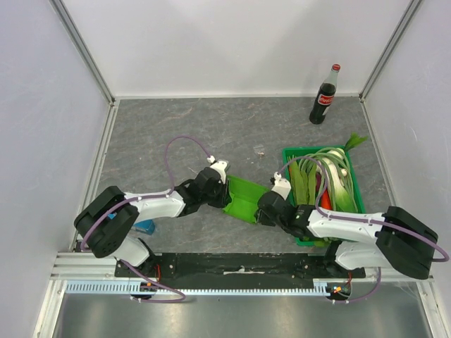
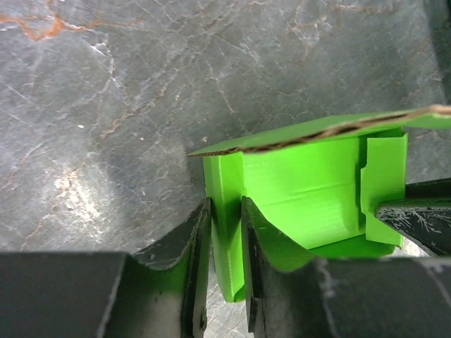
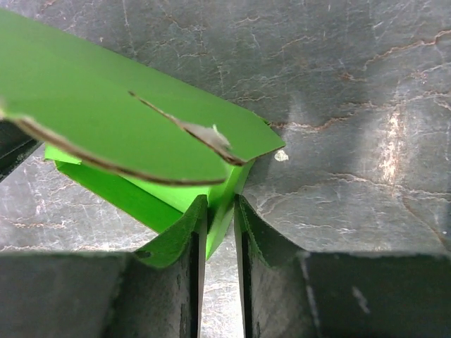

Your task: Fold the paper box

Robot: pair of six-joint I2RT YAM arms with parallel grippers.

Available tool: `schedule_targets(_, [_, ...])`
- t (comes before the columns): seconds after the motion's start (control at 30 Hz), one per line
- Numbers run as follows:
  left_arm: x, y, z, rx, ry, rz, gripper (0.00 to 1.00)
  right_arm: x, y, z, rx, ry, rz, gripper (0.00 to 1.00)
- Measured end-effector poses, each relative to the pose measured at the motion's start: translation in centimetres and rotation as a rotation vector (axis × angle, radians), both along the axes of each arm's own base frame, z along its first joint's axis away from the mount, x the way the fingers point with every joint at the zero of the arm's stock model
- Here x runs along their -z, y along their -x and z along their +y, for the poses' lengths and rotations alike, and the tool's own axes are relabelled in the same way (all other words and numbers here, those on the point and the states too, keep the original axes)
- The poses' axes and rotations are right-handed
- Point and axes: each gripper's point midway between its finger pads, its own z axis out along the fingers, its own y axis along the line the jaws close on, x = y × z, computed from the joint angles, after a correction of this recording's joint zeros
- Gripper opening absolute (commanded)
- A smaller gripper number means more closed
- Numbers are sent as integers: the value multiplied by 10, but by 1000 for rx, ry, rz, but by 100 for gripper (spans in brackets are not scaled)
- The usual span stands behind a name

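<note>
The paper box (image 1: 244, 198) is a small lime-green card piece lying between both arms at the table's middle. My left gripper (image 1: 221, 190) is slightly open around its left wall; in the left wrist view the gripper's fingers stand either side of that wall of the box (image 2: 303, 190), and a flap stands out above. My right gripper (image 1: 264, 206) is closing on the box's right side; in the right wrist view the gripper's fingers stand either side of a wall of the box (image 3: 127, 113), with a wide flap spread above the jaws.
A dark-green crate (image 1: 357, 189) of vegetables stands right of the box, close to the right arm. A cola bottle (image 1: 324, 96) stands at the back right. A small blue block (image 1: 145, 227) lies by the left arm's base. White walls enclose the table.
</note>
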Motion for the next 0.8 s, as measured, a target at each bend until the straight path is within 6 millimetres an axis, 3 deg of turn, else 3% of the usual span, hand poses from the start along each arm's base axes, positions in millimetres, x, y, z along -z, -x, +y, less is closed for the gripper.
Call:
schedule_targets(0.43, [5, 1, 6, -67, -113, -80, 20, 3, -5, 7, -43, 262, -10, 0])
schedule_targets(0.63, [6, 4, 8, -107, -139, -91, 30, 5, -8, 7, -56, 368, -38, 0])
schedule_targets(0.8, [10, 9, 11, -110, -153, -71, 29, 6, -12, 8, -59, 406, -60, 0])
